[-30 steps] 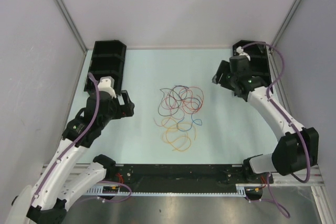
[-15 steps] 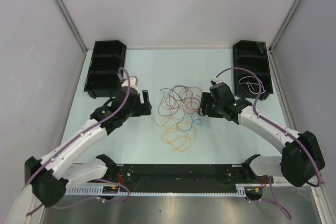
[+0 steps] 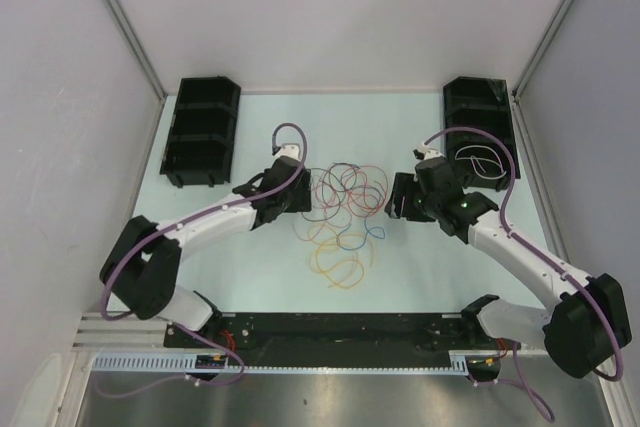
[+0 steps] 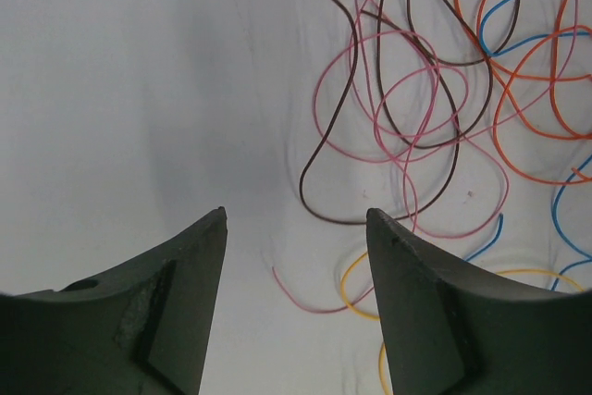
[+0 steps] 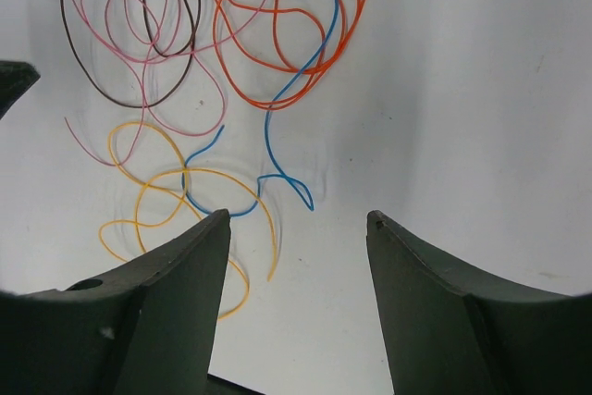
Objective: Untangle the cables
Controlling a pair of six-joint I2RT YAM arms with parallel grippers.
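Note:
The cables (image 3: 345, 209) lie as a loose tangle of thin loops at the middle of the table. In the left wrist view a dark brown loop (image 4: 324, 136), pink loops (image 4: 370, 90), orange (image 4: 527, 90) and blue (image 4: 518, 6) strands overlap, and a pink end and a yellow curve (image 4: 356, 293) lie on the table in the gap between the fingers. My left gripper (image 4: 296, 213) is open and empty at the tangle's left edge (image 3: 298, 197). My right gripper (image 5: 297, 215) is open and empty at the right edge (image 3: 395, 202), just short of the blue end (image 5: 305, 196).
A black compartment tray (image 3: 203, 132) stands at the back left. A second one (image 3: 478, 117) at the back right holds a white wire (image 3: 478, 160). Grey walls close in both sides and the back.
Both arms have swung in from the trays to the two sides of the tangle. The left gripper's fingers have come closer together. The cables have not moved.

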